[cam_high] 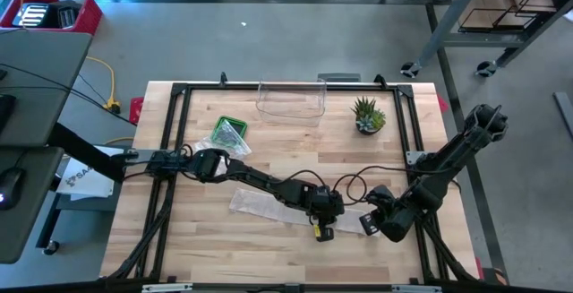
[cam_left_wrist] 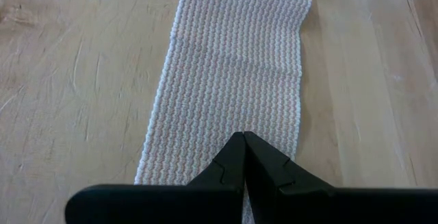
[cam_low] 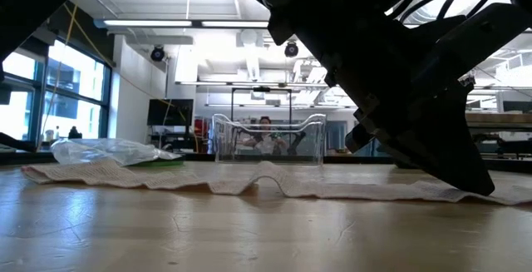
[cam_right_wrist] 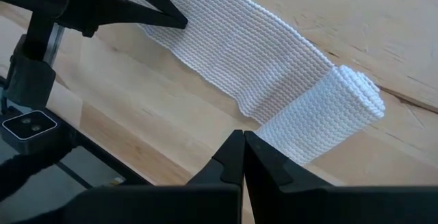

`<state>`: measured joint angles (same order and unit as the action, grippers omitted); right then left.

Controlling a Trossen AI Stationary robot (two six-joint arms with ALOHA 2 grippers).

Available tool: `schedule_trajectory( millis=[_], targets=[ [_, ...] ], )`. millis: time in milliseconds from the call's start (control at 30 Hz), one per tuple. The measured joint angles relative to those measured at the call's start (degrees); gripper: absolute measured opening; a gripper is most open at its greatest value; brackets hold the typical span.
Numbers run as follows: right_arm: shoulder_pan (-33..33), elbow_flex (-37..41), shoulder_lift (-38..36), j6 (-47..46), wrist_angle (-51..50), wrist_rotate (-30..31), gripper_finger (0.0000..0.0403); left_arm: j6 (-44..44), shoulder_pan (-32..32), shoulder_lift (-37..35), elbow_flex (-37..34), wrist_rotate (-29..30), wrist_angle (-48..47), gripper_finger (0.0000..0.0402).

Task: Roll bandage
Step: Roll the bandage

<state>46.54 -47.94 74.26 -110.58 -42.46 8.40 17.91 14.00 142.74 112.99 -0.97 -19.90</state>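
Bandage: a long white woven bandage [cam_high: 269, 205] lies flat across the front half of the tabletop [cam_high: 295, 248], running from left to right.
Rolled end: in the right wrist view one end is wound into a small roll [cam_right_wrist: 328, 118]; it sits at the strip's right end, just beside the right pincer.
Left pincer [cam_left_wrist: 243, 157]: fingers shut together with nothing between them, tips pressed down on the flat strip near its middle, as if pinning it.
Right pincer [cam_right_wrist: 243, 157]: also shut and empty, tips just short of the roll; I cannot tell whether it touches it.
Progress: early, by my reading. Only a few turns are wound and most of the strip is flat and unrolled.
What is left: rolling the coil leftward along the strip to its far end.
Other things: a clear plastic bin [cam_high: 290, 101], a small potted plant [cam_high: 368, 116] and a plastic bag on a green tray [cam_high: 227, 133] stand well apart at the back.
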Motion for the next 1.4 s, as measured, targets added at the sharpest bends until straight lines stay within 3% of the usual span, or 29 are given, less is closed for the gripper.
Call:
schedule_trajectory(
  millis=[633, 800, 933, 1167, 1400],
  targets=[
    [0.96, 0.0, 0.01, 5.47, 0.49, 0.22, 0.0, 1.46, 0.0, 0.0, 0.0, -1.4, 0.02, 0.0],
    [3.32, 0.0, 0.02, 6.09, 0.12, -2.21, 0.0, 1.46, -0.07, 0.0, 0.0, -1.28, 0.02, 0.0],
    [6.54, 0.0, 0.0, 0.25, -3.41, -9.49, 0.0, 1.46, -0.07, 0.0, 0.0, -1.28, 0.04, 0.0],
    [11.78, 0.1, 1.0, -10.19, -10.72, -10.07, 0.0, 1.46, -0.11, 0.0, 0.0, -1.12, 0.29, 0.0],
    [11.95, 8.92, 3.65, -10.77, 4.98, -10.63, 0.0, 1.42, -0.22, 0.0, 0.0, -1.12, 0.68, 0.0]
  ],
)
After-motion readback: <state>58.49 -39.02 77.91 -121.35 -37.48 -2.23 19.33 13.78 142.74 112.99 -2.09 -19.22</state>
